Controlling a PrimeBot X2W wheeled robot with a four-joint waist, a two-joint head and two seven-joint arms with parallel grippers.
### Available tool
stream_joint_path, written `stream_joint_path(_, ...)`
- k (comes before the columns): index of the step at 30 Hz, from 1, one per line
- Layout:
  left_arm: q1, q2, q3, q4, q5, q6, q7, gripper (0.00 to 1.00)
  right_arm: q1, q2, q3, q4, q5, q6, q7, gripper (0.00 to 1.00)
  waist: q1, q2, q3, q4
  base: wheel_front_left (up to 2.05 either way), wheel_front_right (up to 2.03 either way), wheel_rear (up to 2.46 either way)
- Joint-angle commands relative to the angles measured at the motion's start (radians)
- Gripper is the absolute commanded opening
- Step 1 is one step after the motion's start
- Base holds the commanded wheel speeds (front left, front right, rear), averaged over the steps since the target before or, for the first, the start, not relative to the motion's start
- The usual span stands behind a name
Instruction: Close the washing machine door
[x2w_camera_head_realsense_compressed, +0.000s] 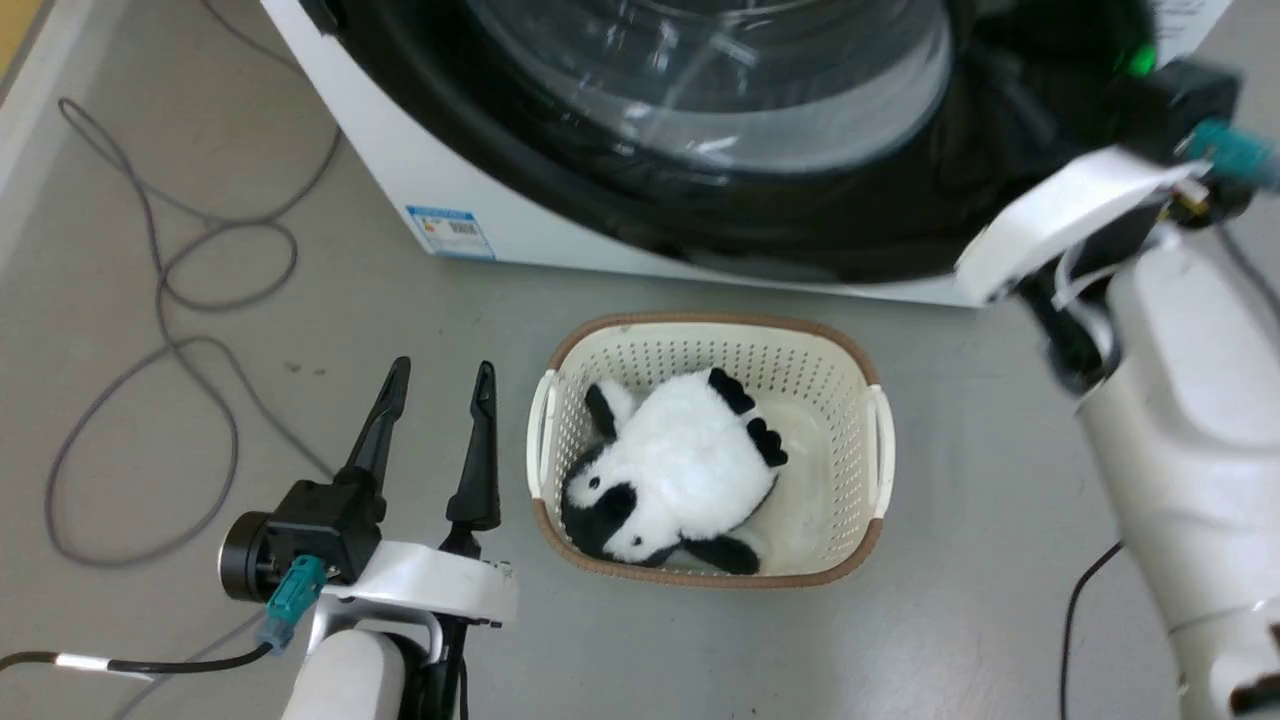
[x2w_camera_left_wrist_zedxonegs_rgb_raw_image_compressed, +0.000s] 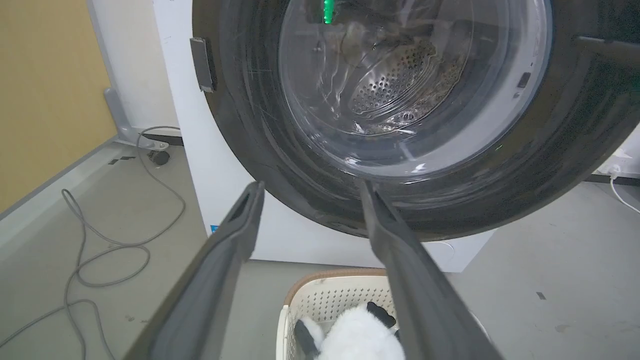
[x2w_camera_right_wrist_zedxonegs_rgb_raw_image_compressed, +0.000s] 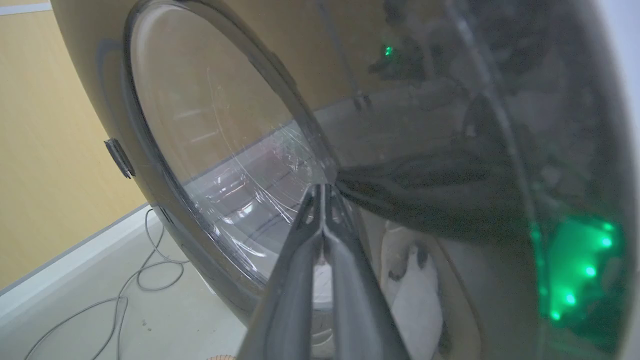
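Two closed fingers of my right gripper touch the washing machine door, lying nearly against the washing machine; left gripper gapes. Stiff, heavy, slick: I'd push its rim.

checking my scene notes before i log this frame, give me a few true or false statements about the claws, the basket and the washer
1. The left claw is open and holds nothing. True.
2. The right claw is spread wide. False: its two fingers are shut together, pointing at the washing machine door.
3. A black and white panda plush lies in the basket. True.
4. The basket stands on top of the washing machine. False: it stands on the floor in front of the machine, below the door.
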Motion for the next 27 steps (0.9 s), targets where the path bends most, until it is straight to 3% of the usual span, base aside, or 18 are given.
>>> stream_joint_path(1,-0.017,-0.004,-0.002,-0.004,0.006,0.003,-0.005,1.0,-0.041,-0.018,-0.009,0.023,-0.005,-0.002,-0.014,0.0,-0.0001,0.0,0.017,0.011,0.0,0.0,0.0)
stream_joint_path(16,-0.043,-0.011,-0.003,-0.006,-0.007,0.006,-0.005,1.0,-0.246,-0.077,-0.014,0.206,-0.007,-0.002,-0.066,0.0,-0.0001,0.0,0.053,0.031,0.0,0.0,0.0)
stream_joint_path(27,-0.022,-0.012,-0.007,0.008,-0.008,0.009,-0.005,1.0,-0.188,-0.059,0.053,0.185,0.009,-0.002,-0.072,0.0,-0.0001,0.0,-0.013,0.022,0.0,0.0,0.0)
